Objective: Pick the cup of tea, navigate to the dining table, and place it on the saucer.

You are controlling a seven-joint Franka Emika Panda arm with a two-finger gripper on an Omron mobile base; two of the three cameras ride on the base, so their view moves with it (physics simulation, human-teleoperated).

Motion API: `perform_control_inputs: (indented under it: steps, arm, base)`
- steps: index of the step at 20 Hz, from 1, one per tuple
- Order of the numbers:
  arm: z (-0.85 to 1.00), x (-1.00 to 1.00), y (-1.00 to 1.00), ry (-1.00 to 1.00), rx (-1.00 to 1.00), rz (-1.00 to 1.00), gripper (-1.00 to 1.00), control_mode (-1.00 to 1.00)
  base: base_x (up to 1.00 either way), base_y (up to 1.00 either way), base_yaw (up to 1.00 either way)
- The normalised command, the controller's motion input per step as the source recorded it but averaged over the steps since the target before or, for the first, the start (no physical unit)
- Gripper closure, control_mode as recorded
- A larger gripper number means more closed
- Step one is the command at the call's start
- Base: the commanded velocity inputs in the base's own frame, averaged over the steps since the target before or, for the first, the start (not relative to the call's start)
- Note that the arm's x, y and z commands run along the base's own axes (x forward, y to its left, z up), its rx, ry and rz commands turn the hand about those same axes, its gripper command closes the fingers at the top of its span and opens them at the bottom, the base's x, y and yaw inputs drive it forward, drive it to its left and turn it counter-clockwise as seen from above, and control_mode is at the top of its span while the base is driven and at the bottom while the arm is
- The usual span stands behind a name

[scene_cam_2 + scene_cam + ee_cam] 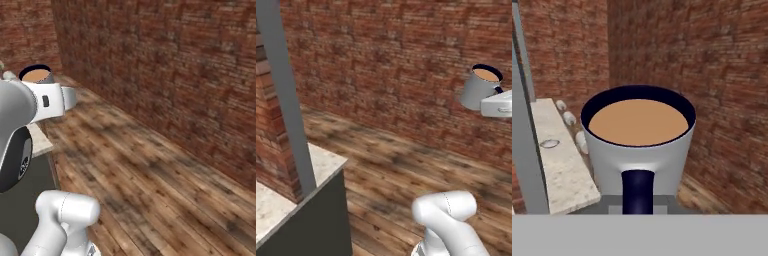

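A small grey cylindrical cup of tea point(638, 150) with a dark navy rim stands upright and close up, brimful of flat light-brown liquid; its dark handle point(637, 192) faces the camera, running straight down to where the fingers would rise, though the fingertips themselves cannot be made out; beyond the cup to the left stretches a long slab of beige speckled stone, the dining table point(559, 165); a small pale shallow round saucer point(549, 144) lies on it, well apart from the cup; pale cushioned stools point(569, 118) line the table's right edge; a red brick wall point(722, 75) rises behind and to the right.
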Motion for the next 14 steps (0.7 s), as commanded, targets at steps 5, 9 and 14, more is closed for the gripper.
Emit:
perform_control_inputs:
  steps: [5,9,14]
  arm:
    - [0.00,0.00,0.00,0.00,0.00,0.00,1.00,1.00]
    - [0.00,0.00,0.00,0.00,0.00,0.00,1.00,1.00]
    - [0.00,0.00,0.00,0.00,0.00,0.00,1.00,1.00]
  base:
    - [0.88,-1.00,0.50]
    - [0.98,-0.81,0.61]
    - [1.00,-0.76,0.62]
